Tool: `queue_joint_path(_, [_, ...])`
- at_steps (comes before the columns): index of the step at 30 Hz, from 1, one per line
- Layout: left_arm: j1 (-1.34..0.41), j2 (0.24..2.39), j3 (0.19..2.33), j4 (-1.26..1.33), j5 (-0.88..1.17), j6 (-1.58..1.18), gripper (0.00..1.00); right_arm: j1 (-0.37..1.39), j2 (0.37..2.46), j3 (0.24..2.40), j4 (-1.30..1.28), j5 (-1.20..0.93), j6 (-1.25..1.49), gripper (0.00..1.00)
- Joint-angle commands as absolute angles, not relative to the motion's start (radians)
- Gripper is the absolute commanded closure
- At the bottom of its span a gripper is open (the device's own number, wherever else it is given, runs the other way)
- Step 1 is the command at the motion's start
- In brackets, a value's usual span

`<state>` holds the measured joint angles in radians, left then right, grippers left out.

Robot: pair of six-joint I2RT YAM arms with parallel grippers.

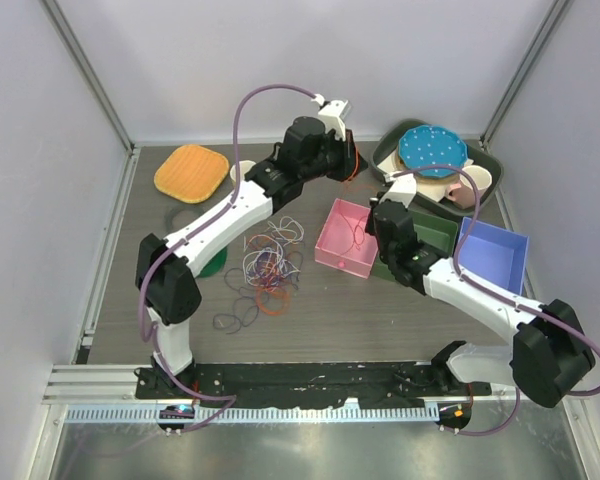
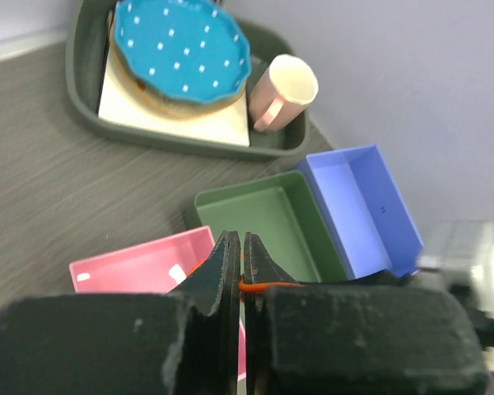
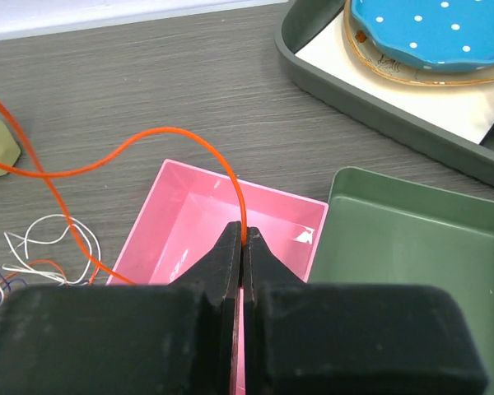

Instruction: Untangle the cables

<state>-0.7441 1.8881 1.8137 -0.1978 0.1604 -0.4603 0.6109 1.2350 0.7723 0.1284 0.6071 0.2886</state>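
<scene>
The cables lie in a tangled pile (image 1: pixel 270 262) of white, red, blue and purple loops at the table's middle, partly seen in the right wrist view (image 3: pixel 41 247). One orange cable (image 3: pixel 173 133) is lifted clear of the pile. My right gripper (image 3: pixel 242 230) is shut on it above the pink bin (image 3: pixel 198 206). My left gripper (image 2: pixel 240 239) is shut on the same orange cable (image 2: pixel 272 285), held high toward the back (image 1: pixel 352 160). The right gripper (image 1: pixel 373 215) is over the pink bin (image 1: pixel 345 240).
A green bin (image 1: pixel 430 232) and a blue bin (image 1: pixel 492 255) stand right of the pink one. A dark tray (image 1: pixel 485 155) at the back right holds a blue dotted plate and a pink mug (image 2: pixel 284 90). An orange pad (image 1: pixel 191 172) lies back left. Grey rings (image 1: pixel 235 318) lie near the pile.
</scene>
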Motion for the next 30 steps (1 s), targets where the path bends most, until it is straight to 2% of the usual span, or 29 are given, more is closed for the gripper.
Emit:
queue_joint_path(1, [-0.744, 1.879, 1.876, -0.132, 0.184, -0.449, 1.00, 0.603, 1.224, 0.741, 0.198, 0.655, 0.337, 0.99])
queue_joint_path(5, [-0.742, 1.922, 1.861, -0.086, 0.199, -0.453, 1.00, 0.601, 1.236, 0.729, 0.160, 0.655, 0.360, 0.92])
queue_joint_path(7, [-0.742, 1.946, 1.885, -0.084, 0.206, -0.451, 1.00, 0.600, 1.236, 0.741, 0.108, 0.660, 0.380, 0.85])
queue_joint_path(8, [-0.742, 1.969, 1.896, -0.086, 0.207, -0.449, 1.00, 0.601, 1.232, 0.744, 0.095, 0.655, 0.382, 0.79])
queue_joint_path(9, [-0.735, 1.994, 1.929, -0.089, 0.218, -0.456, 1.00, 0.601, 1.220, 0.753, 0.054, 0.616, 0.377, 0.63])
queue_joint_path(10, [-0.733, 2.011, 1.937, -0.084, 0.222, -0.466, 1.00, 0.601, 1.198, 0.755, 0.042, 0.594, 0.376, 0.59])
queue_joint_path(11, [-0.727, 2.017, 1.945, -0.080, 0.221, -0.475, 1.00, 0.601, 1.186, 0.756, 0.017, 0.572, 0.373, 0.47])
queue_joint_path(13, [-0.726, 2.032, 1.962, -0.074, 0.218, -0.491, 1.00, 0.601, 1.142, 0.759, -0.030, 0.526, 0.391, 0.39])
queue_joint_path(14, [-0.723, 2.034, 1.965, -0.069, 0.218, -0.497, 1.00, 0.601, 1.120, 0.761, -0.066, 0.512, 0.397, 0.32])
queue_joint_path(17, [-0.722, 2.034, 1.962, -0.055, 0.232, -0.515, 1.00, 0.601, 1.028, 0.747, -0.127, 0.500, 0.439, 0.23])
queue_joint_path(23, [-0.722, 2.017, 1.896, 0.030, 0.196, -0.560, 1.00, 0.600, 0.810, 0.669, -0.155, 0.489, 0.518, 0.15])
queue_joint_path(30, [-0.724, 2.156, 2.065, 0.078, 0.349, -0.661, 1.00, 0.600, 0.574, 0.583, -0.147, 0.502, 0.552, 0.08])
